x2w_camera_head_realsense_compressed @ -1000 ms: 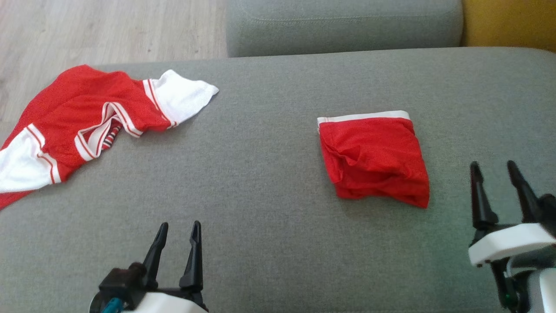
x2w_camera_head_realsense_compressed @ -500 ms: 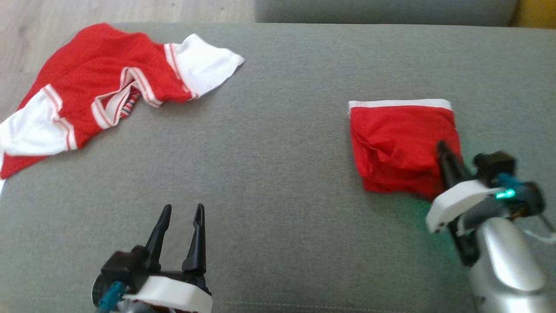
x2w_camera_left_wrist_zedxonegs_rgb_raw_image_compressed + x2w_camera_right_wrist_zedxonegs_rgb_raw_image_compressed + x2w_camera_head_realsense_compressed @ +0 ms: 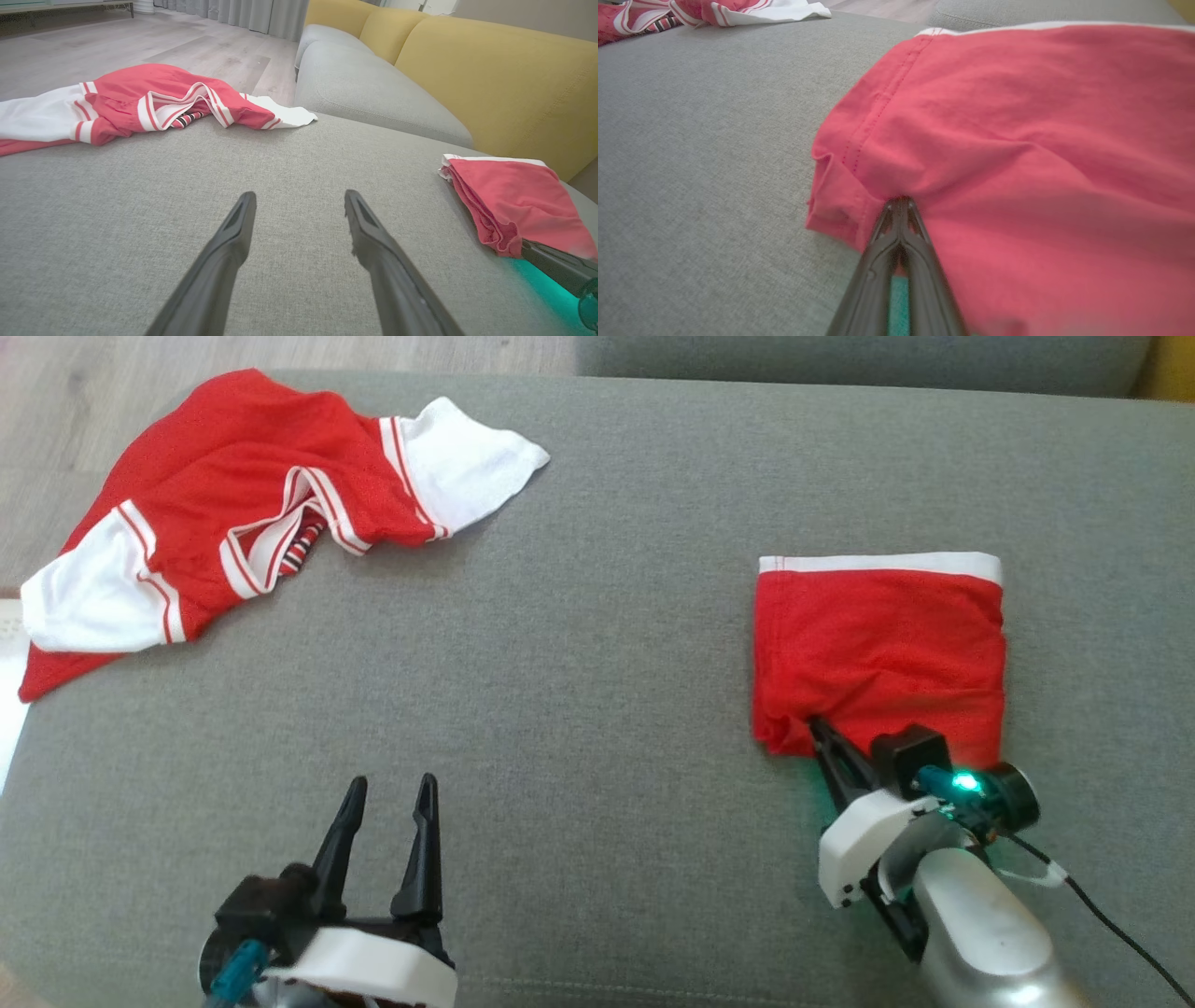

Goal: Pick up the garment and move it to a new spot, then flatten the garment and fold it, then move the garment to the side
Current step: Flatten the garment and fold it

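Note:
The folded red garment (image 3: 878,644) with a white waistband lies on the right of the grey cushion (image 3: 579,709). It is also seen in the left wrist view (image 3: 518,200) and large in the right wrist view (image 3: 1017,140). My right gripper (image 3: 820,730) is at its near left corner, shut on the cloth's edge, fingers pressed together (image 3: 900,203). My left gripper (image 3: 390,786) stands open near the front edge, well left of the garment, with nothing between its fingers (image 3: 300,196).
A crumpled red and white jersey (image 3: 252,513) lies at the cushion's far left corner, partly over the edge. Wooden floor (image 3: 56,392) lies beyond. A grey seat (image 3: 364,88) and yellow backrest (image 3: 490,70) rise behind.
The head camera has shifted. My right gripper has swung in from the right, gone to the garment's near edge and shut on it; the cloth now lies squarer. The left gripper is unmoved.

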`<state>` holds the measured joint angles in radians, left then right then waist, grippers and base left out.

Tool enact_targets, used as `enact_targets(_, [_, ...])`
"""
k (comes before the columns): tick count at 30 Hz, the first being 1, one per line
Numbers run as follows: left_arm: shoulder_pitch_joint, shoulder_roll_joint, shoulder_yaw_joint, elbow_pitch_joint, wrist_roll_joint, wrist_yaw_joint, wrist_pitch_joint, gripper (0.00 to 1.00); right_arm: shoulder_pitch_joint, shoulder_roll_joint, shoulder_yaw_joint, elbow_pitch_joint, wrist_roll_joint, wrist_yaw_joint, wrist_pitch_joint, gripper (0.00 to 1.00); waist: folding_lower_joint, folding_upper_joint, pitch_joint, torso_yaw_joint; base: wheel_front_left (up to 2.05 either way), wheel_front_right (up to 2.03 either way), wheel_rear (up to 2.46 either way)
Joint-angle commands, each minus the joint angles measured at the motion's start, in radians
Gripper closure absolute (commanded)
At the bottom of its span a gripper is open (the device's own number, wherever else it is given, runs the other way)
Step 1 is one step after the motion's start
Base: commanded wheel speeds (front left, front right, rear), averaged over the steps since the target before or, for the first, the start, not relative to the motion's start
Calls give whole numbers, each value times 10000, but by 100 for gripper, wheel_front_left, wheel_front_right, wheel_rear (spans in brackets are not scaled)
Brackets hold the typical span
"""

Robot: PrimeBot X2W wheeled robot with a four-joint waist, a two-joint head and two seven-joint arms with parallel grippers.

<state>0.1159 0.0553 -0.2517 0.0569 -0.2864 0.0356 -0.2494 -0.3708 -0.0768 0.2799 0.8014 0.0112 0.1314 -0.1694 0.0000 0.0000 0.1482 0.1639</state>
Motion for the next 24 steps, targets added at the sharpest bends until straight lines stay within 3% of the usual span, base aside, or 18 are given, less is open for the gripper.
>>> enact_targets(1, [-442,-51,219,-334,-57,71,-124,0,-251,209,371,-51,-80,-7,-155,100,0,0,-47,-41,0,0,0])
enact_targets(11, [-207,-51,378,-286,-5,106,-124,0,-23,262,1747,-260,459,-7,-617,100,0,0,-640,-609,0,0,0])
enact_targets(17, [66,-51,726,-109,179,-15,-124,0,807,177,938,-1634,648,-7,-846,100,0,0,-1236,-976,0,0,0])
enact_targets(18, [123,-51,811,-75,234,-28,-124,0,1006,93,699,-1971,571,-7,-868,84,0,0,-1324,-1017,0,0,0])
enact_targets(21, [323,-51,1077,56,399,-107,-124,0,1736,-108,-176,-3087,456,-7,-903,17,0,0,-1546,-1106,0,0,0])
enact_targets(22, [375,-51,1158,100,455,-157,-124,0,1985,-168,-455,-3484,428,-7,-909,1,0,0,-1592,-1127,0,0,0])
enact_targets(24, [460,-51,1330,204,567,-273,-124,0,2473,-251,-1020,-4230,448,-7,-916,0,0,0,-1676,-1164,0,0,0])
